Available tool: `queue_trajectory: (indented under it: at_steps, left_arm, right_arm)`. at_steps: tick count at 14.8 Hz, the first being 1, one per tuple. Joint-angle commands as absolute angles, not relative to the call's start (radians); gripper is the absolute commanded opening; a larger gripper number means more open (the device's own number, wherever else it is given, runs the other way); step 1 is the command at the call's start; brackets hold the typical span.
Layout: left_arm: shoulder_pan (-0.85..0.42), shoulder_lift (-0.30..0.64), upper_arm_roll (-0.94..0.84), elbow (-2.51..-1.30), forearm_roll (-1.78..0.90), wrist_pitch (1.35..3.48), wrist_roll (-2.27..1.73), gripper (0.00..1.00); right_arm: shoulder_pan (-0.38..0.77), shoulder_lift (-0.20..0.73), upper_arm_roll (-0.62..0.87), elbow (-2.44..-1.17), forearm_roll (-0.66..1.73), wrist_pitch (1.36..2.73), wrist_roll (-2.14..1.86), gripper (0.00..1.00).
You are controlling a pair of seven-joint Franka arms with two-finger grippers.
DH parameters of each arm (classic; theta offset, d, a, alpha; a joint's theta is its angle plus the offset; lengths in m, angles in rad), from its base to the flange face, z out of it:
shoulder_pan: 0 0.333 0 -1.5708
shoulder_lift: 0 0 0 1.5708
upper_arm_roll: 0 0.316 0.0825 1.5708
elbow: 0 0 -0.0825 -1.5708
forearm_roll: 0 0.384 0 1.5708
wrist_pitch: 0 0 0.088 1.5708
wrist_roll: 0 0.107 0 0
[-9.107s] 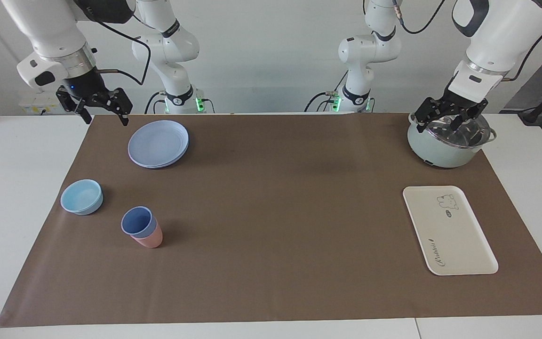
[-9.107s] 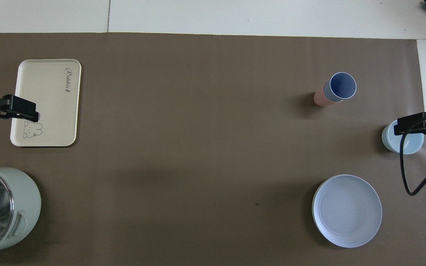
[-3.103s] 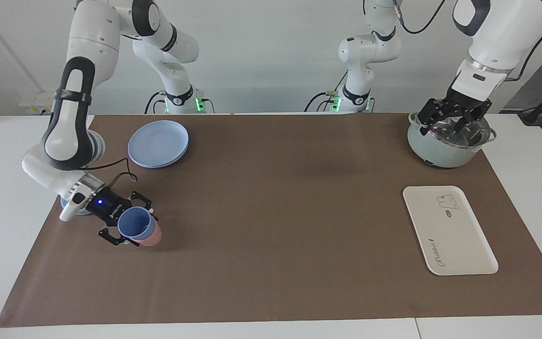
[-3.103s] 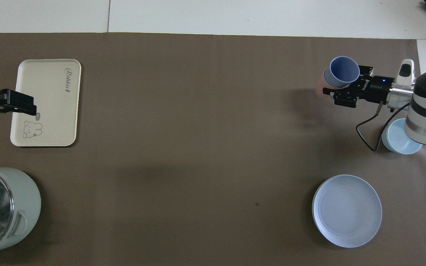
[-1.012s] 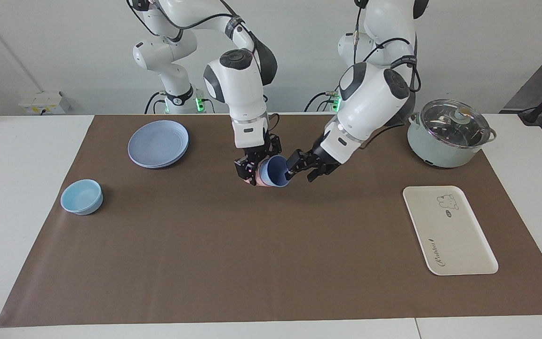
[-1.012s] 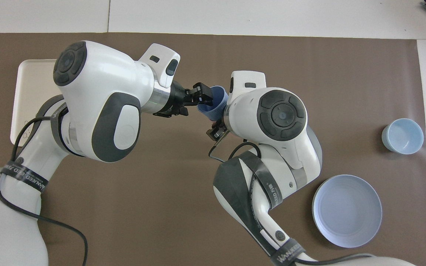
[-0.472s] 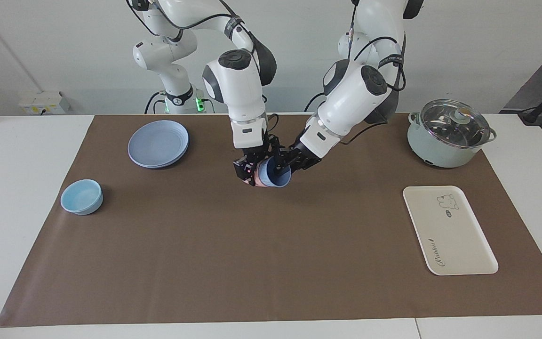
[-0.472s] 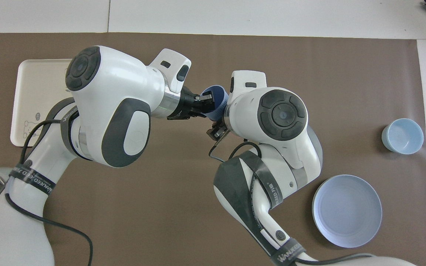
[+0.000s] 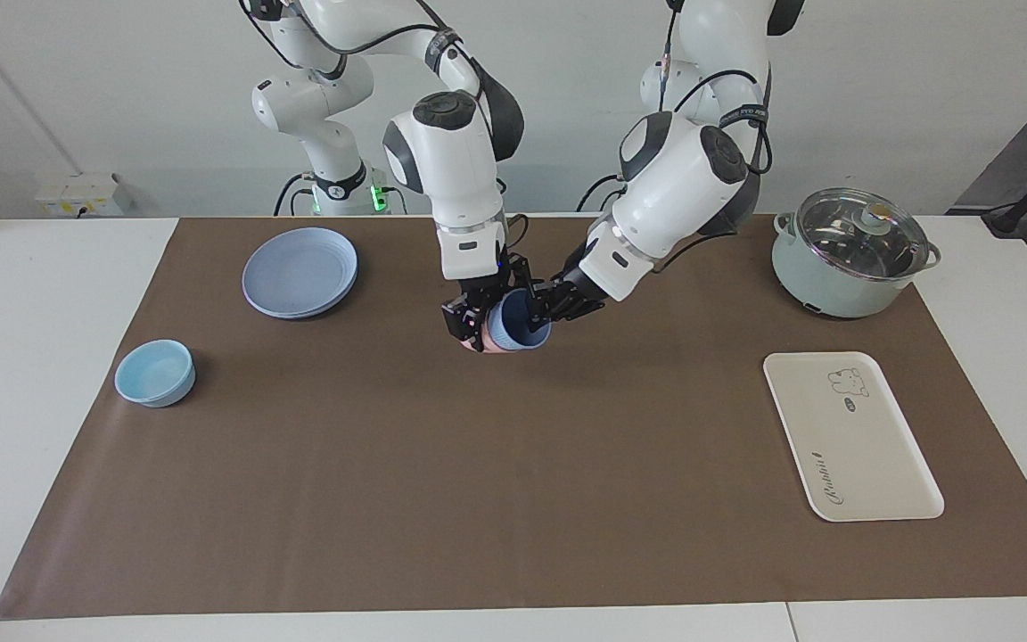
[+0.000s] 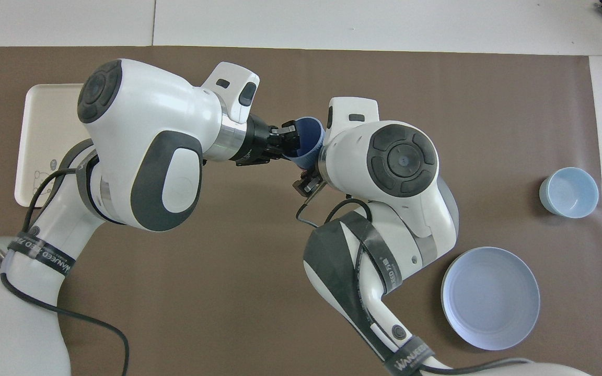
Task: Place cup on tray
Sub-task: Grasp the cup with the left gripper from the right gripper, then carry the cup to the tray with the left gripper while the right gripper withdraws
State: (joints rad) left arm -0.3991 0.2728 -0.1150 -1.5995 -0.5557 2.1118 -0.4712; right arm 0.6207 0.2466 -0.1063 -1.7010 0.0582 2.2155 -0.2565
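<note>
the cup (image 9: 519, 330) is up over the middle of the table (image 9: 496, 464), its rim pinched by the left gripper (image 9: 538, 314) fingers while the right gripper (image 9: 476, 325) fingers clamp the pink cup (image 9: 488, 343) nested under it. pull the blue one straight along its axis so it slides free, then carry it level to the tray (image 9: 870, 464), well away at the left arm's end

Matt brown paper-like mat (image 9: 513, 499) over a smooth white table (image 9: 41, 374). Matt plastic on the cup (image 9: 518, 332), bowl (image 9: 155, 373) and plates (image 9: 299, 271) — smooth, no shine. Tray (image 9: 870, 464) matt cream. Pot (image 9: 843, 285) satin-enamelled, lid (image 9: 861, 234) glossy glass — metal-rimmed. Arm shells glossy white plastic.
</note>
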Motion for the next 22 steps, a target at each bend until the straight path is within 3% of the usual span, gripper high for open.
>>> queue_trajectory:
  at_steps: [1,6,10,16,22]
  left_arm:
    - [-0.382,0.268,-0.106,-1.572,-0.581,2.089,-0.472,0.0]
    - [-0.284,0.311,-0.103,-1.439,-0.568,2.01,-0.476,0.0]
    - [-0.157,0.311,-0.1,-1.436,-0.418,2.045,-0.454,0.0]
    - [-0.016,0.293,-0.095,-1.512,-0.132,2.074,-0.333,0.0]
    - [0.193,0.201,-0.095,-1.779,-0.11,2.285,0.11,0.0]
  right_arm:
    - [0.615,0.252,-0.103,-1.695,0.035,2.218,-0.226,0.0]
    - [0.615,0.252,-0.103,-1.697,0.035,2.221,-0.225,0.0]
    - [0.612,0.252,-0.103,-1.697,0.035,2.221,-0.232,0.0]
    - [0.488,0.259,-0.101,-1.697,0.133,2.328,-0.36,0.0]
    - [0.25,0.247,-0.103,-1.723,0.579,2.332,-0.932,0.0]
